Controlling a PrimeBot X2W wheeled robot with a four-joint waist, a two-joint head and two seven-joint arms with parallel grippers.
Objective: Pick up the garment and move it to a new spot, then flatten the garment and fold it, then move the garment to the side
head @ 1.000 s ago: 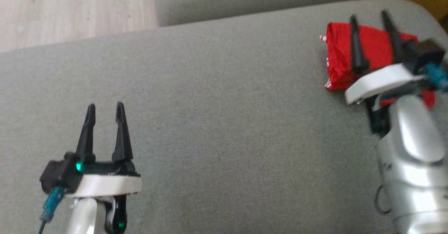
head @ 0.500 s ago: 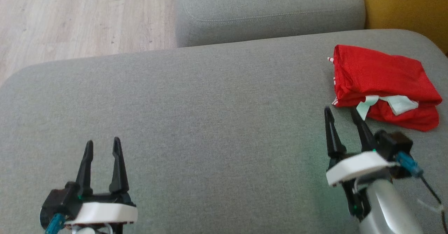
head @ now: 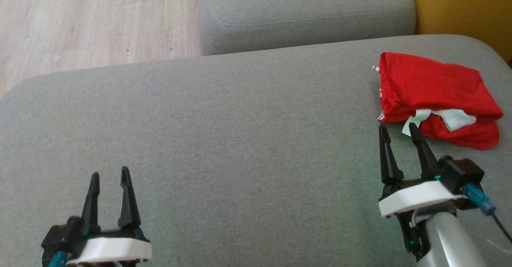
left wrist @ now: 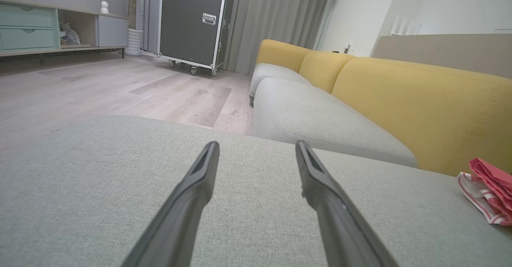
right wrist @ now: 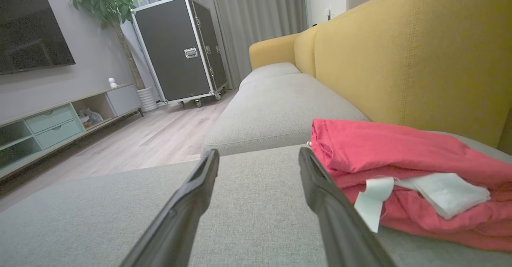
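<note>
The red garment (head: 436, 95) lies folded at the far right of the grey sofa seat (head: 240, 139), with white labels sticking out of its near edge. In the right wrist view the garment (right wrist: 400, 155) sits just right of the fingers. The left wrist view catches the garment (left wrist: 490, 187) at its right edge. My right gripper (head: 398, 129) is open and empty, its tips a short way in front of the garment's near-left corner. At the lower left my left gripper (head: 109, 174) stands open over bare cushion, holding nothing.
A second grey cushion (head: 304, 15) lies beyond the seat, with wooden floor (head: 80, 19) to its left. The yellow backrest (head: 464, 7) rises behind the garment. A black wheeled case (right wrist: 180, 47) and a low cabinet (right wrist: 52, 119) stand across the room.
My right gripper pulled back off the garment toward me and now stands in front of it. The left gripper drew slightly nearer. The head camera also tilted, shifting the whole picture.
</note>
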